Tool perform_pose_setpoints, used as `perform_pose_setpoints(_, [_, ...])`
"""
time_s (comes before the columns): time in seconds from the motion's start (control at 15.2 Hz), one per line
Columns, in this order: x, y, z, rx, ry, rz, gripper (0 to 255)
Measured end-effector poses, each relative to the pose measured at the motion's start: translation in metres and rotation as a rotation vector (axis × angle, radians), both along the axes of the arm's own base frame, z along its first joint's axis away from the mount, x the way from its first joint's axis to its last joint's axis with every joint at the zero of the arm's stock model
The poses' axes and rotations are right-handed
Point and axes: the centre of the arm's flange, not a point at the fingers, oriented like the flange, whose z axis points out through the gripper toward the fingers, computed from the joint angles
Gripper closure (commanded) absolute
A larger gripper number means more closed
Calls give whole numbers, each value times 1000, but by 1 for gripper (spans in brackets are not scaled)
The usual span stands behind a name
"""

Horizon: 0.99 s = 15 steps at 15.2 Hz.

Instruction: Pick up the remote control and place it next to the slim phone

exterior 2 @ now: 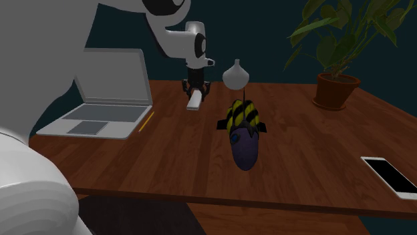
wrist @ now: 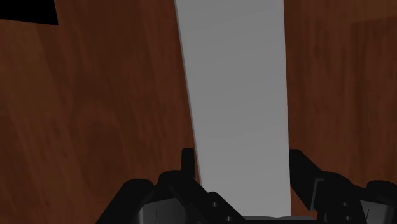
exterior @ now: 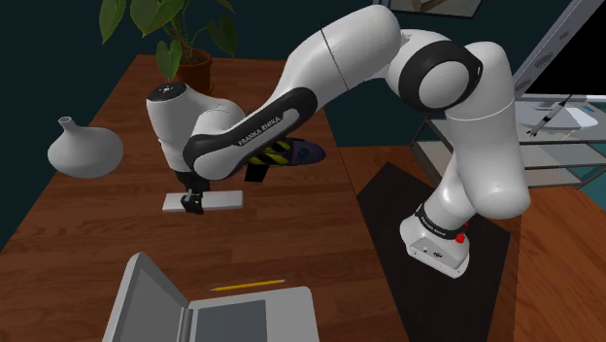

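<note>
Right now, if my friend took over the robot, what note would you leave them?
Gripper: black two-finger gripper shut on the flat grey bar-shaped remote control, near one end.
Remote looks to be a little above the brown wooden table, already lifted.
Slim white-rimmed, black-screened phone: far across the table, past the yellow-and-black striped toy.
Done: grasp. Left: carry, set beside phone.

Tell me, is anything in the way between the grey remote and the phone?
Yes. A yellow-and-black striped toy lies on the table roughly on the line from the remote, at the hand, to the phone.
</note>
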Motion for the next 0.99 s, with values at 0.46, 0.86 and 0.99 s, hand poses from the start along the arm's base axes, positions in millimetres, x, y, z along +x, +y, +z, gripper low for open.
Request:
perform_pose_setpoints(0.46, [9,-26,23,0,0,0,255])
perform_pose_setpoints(0.86, [29,-100,26,0,0,-1,255])
perform_pose_setpoints(0.99, [40,-123,22,0,0,-1,255])
